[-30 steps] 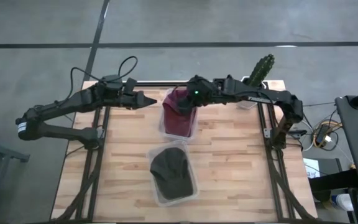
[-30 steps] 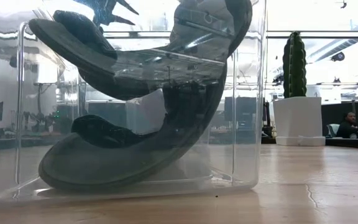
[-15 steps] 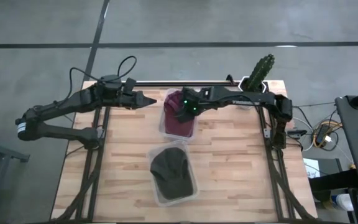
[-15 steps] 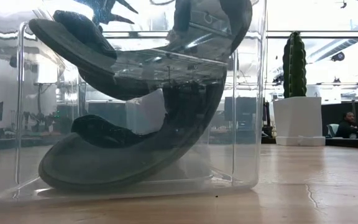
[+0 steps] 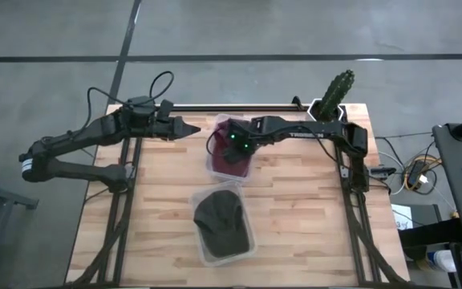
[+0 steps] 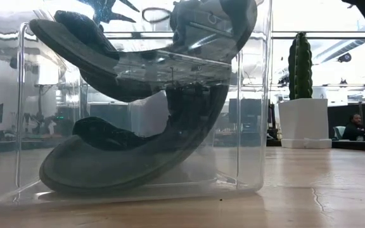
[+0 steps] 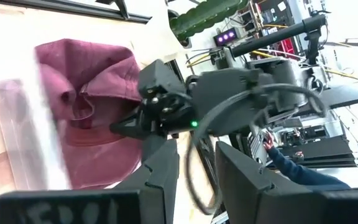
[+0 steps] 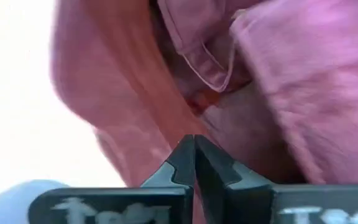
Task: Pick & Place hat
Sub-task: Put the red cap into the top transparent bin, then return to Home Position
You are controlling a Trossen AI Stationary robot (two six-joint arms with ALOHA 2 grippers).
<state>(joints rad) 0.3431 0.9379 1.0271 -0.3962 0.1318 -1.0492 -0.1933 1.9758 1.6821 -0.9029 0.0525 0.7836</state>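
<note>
A maroon hat (image 5: pixel 231 166) lies crumpled in a clear bin (image 5: pixel 212 164) at the table's far middle; the left wrist view shows the hat (image 7: pixel 86 112) too. My right gripper (image 5: pixel 231 149) hangs over this hat inside the bin, fingers shut (image 8: pixel 194 146), with maroon cloth (image 8: pixel 278 81) close in front. My left gripper (image 5: pixel 192 129) waits open (image 7: pixel 194 168) to the bin's left, pointing at it. A dark olive hat (image 5: pixel 221 221) rests in a second clear bin (image 5: pixel 249 247) nearer the near edge, brim down along the bin floor (image 6: pixel 138 152). My right gripper comes slanting down from the table's right side, and its shut fingertips (image 8: pixel 185 152) stand at the maroon hat's folded crown (image 8: pixel 229 118). I cannot tell whether they touch the cloth.
A cactus (image 5: pixel 335 90) in a white pot (image 6: pixel 304 123) stands at the far right corner. The two bins sit one behind the other along the table's middle. Bare wood (image 5: pixel 311 217) lies to the right and left of the near bin. A person (image 6: pixel 355 126) sits far behind.
My right gripper has moved toward the table's near edge and down, from the far rim of the maroon hat's bin to over the hat inside it. The hats and the left arm have stayed still.
</note>
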